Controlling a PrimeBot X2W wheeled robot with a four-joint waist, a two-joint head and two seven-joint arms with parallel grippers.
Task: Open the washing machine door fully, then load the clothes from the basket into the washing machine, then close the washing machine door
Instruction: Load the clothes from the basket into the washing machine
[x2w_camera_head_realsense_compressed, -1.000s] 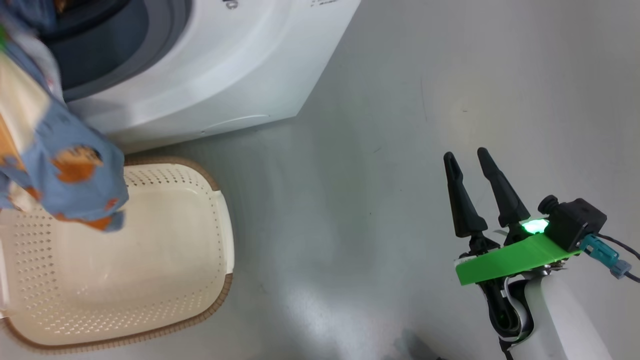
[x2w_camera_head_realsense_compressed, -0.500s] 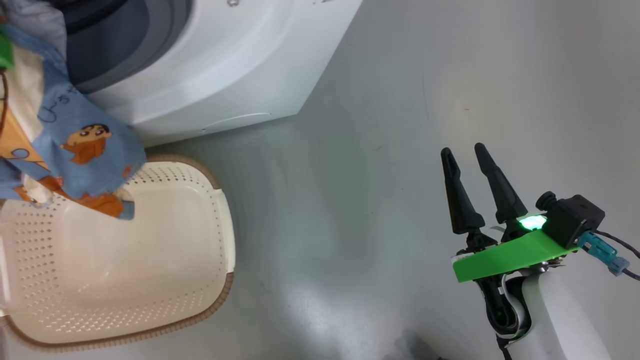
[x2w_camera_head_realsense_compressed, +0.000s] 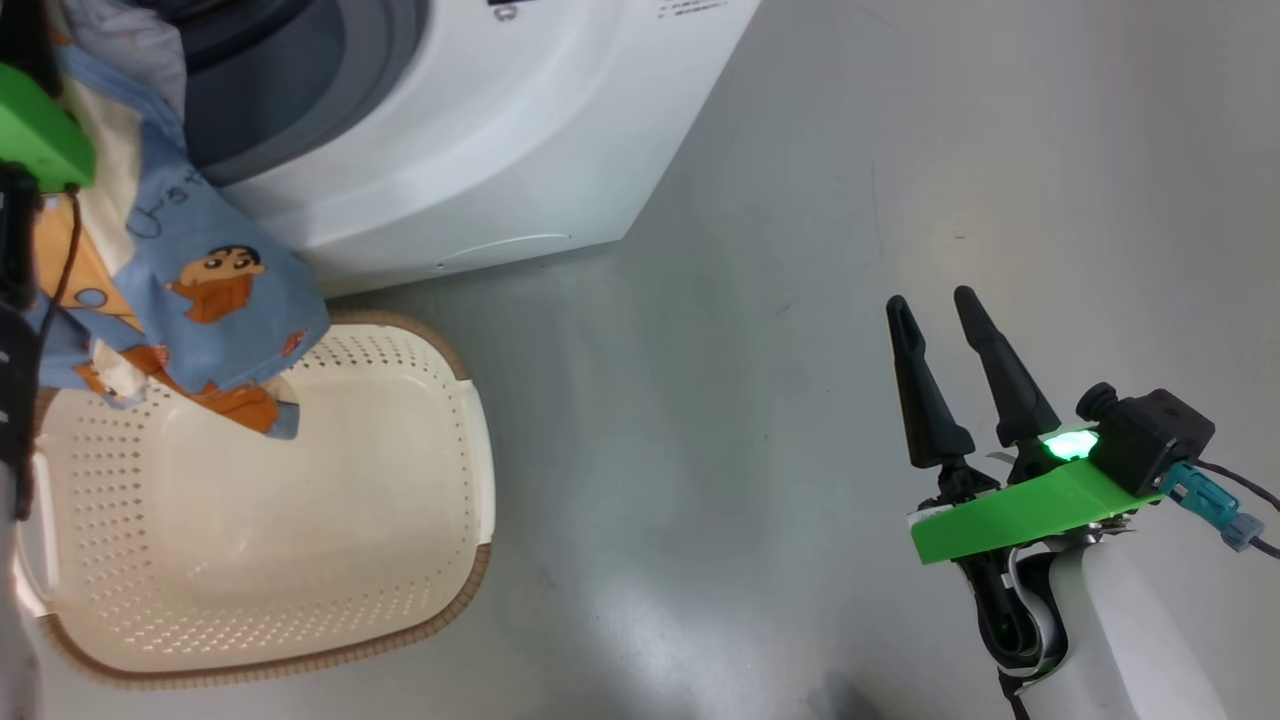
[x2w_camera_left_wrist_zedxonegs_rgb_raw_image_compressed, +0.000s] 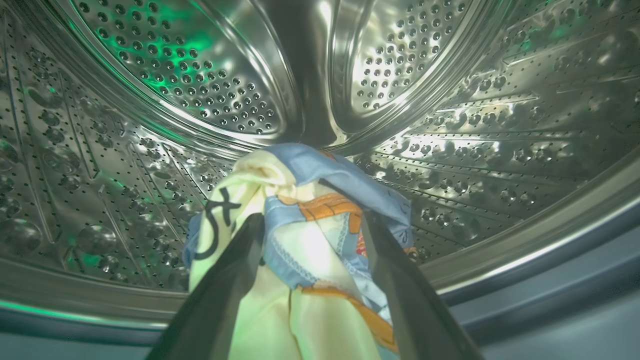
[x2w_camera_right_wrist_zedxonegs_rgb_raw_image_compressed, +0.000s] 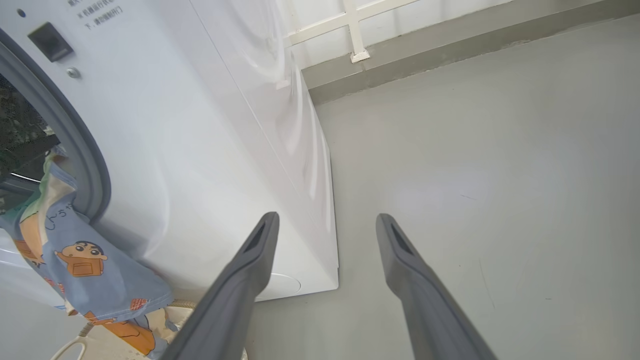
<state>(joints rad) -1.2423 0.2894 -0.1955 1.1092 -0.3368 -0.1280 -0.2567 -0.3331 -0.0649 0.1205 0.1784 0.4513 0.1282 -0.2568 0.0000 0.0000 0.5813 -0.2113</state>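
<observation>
Hanging from the mouth of the washing machine (x2w_camera_head_realsense_compressed: 480, 130), the clothes (x2w_camera_head_realsense_compressed: 200, 290) run lengthwise from the drum opening down and outward. Their lower end dangles over the rim of the basket (x2w_camera_head_realsense_compressed: 470, 480), which sits just in front of the machine.

The left wrist view gives the upper end, bunched inside the perforated drum (x2w_camera_left_wrist_zedxonegs_rgb_raw_image_compressed: 200, 75) between the wide-spread fingers of the left gripper (x2w_camera_left_wrist_zedxonegs_rgb_raw_image_compressed: 311, 216). The head view gives the lower end and its cartoon print. The right gripper (x2w_camera_head_realsense_compressed: 930, 300) is spread wide with nothing in it, over bare floor (x2w_camera_head_realsense_compressed: 750, 300) well to the machine's right.
</observation>
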